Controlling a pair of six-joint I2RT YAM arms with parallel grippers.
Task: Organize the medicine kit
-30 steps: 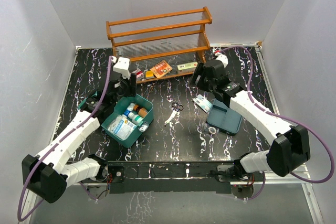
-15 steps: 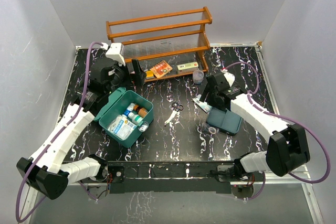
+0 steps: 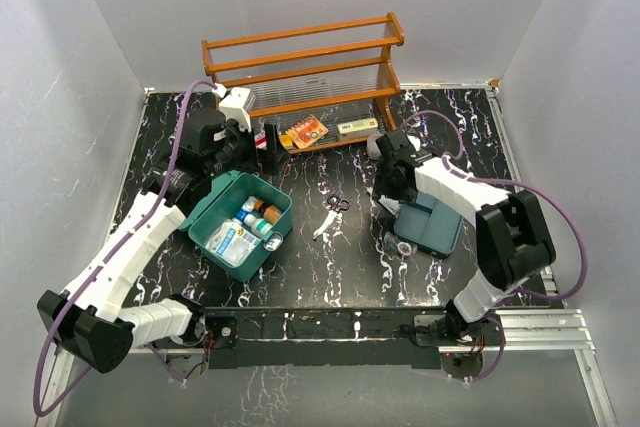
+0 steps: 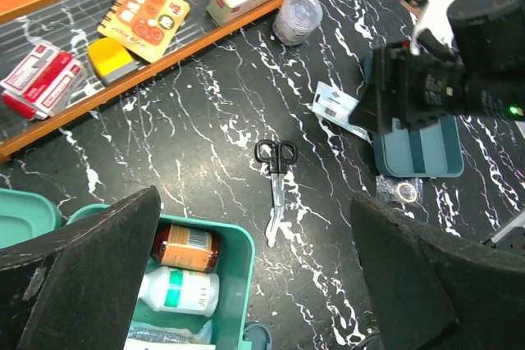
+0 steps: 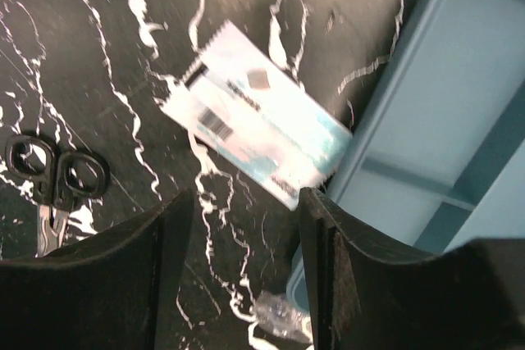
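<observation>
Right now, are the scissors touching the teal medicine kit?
Apart. The top view plainly shows a strip of bare table between the scissors and the medicine kit.

Scissors point(image 3: 330, 215) lay mid-frame on the marbled worktop point(image 3: 330, 267). A blue-grey tray point(image 3: 435, 232) sat to their right, and a wooden rack point(image 3: 300, 52) stood above.

You've got bright, even light from overhead in the top view, with pale walls and only soft shadows under the arms on the black table point(image 3: 340, 267). Your left wrist view is crisp mid-frame, its fingers point(image 4: 82, 276) dark and soft in the lower corners. The right wrist view is smeared, with packet point(image 5: 254, 125) and tray point(image 5: 426, 120) both blurred.
</observation>
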